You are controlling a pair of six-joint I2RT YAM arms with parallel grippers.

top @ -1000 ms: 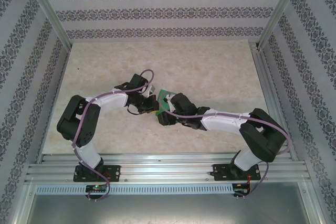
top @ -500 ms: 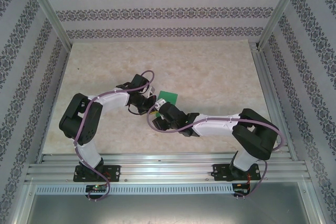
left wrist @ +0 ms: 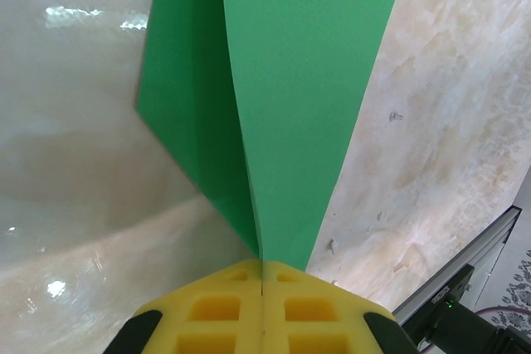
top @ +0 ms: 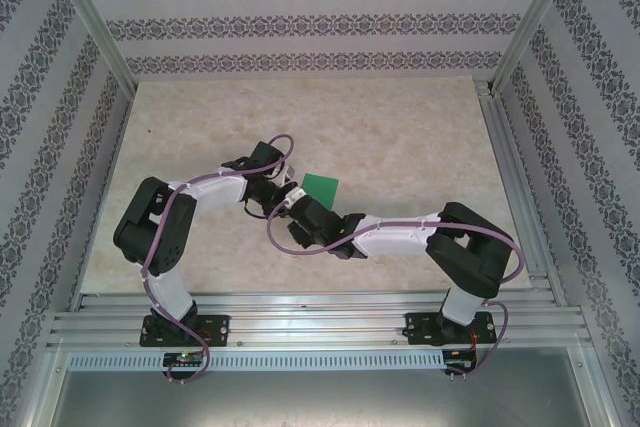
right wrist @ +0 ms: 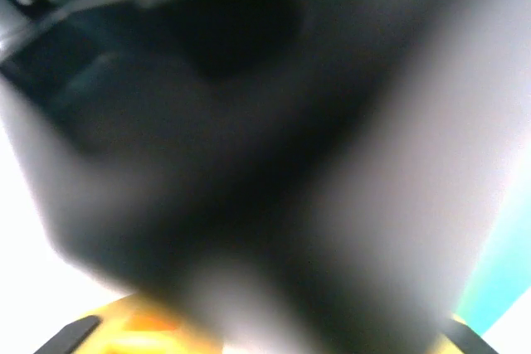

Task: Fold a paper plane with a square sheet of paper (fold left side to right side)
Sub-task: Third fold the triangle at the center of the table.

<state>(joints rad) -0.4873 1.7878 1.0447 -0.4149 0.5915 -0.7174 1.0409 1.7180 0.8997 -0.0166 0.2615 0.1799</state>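
1. The square sheet of paper [left wrist: 290, 80] is doubled over, its two green layers meeting at a near tip and parting farther out. It sits mid-surface [top: 400, 137], just beyond both wrists.
2. Your left gripper [left wrist: 261, 275] is clenched on that tip, likely to keep the layers aligned.
3. Your right gripper [top: 296, 209] crowds alongside. Its view is blurred, so you cannot tell its grip.

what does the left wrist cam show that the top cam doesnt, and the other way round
Left wrist view: up close, the left gripper, its yellow jaws shut on the narrow end of the green paper, whose two layers part along a crease. Top view: both whole arms, the right arm stretched across toward the left arm, plus the patterned walls. Both: the green paper over the marbled table.
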